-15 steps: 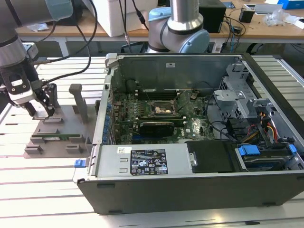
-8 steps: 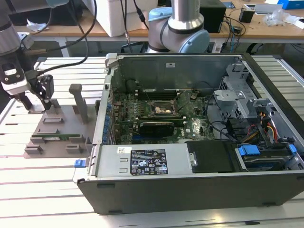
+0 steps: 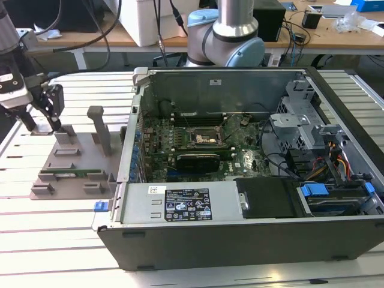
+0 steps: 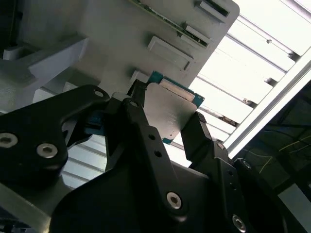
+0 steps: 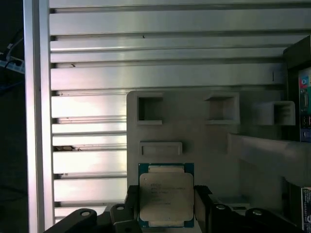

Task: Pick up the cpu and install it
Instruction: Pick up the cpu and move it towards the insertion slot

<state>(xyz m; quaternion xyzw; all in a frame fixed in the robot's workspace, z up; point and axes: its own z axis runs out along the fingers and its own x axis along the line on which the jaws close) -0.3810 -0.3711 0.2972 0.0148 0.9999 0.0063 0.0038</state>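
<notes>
At the exterior view's left, the end effector [image 3: 43, 117] hangs over the grey fixture plate [image 3: 72, 174] on the slatted counter [image 3: 60, 240], beside the open computer case [image 3: 240, 240]. In both wrist views its fingers [image 5: 201, 201] flank the cpu [image 5: 166, 191], seemingly pinching its opposite edges just above the plate.

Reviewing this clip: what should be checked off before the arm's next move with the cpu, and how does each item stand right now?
1. Is the cpu seated between the jaws of the gripper? Ok: in both wrist views a jaw sits against each of two opposite edges.
2. Is the cpu lifted clear of the gray holder plate? Cannot tell.
3. Is the memory stick apart from the jaws? Ok: it lies elsewhere on the plate.
4. Is the computer case open, with the motherboard exposed? Ok.
5. Is the socket open and empty? Cannot tell.
</notes>
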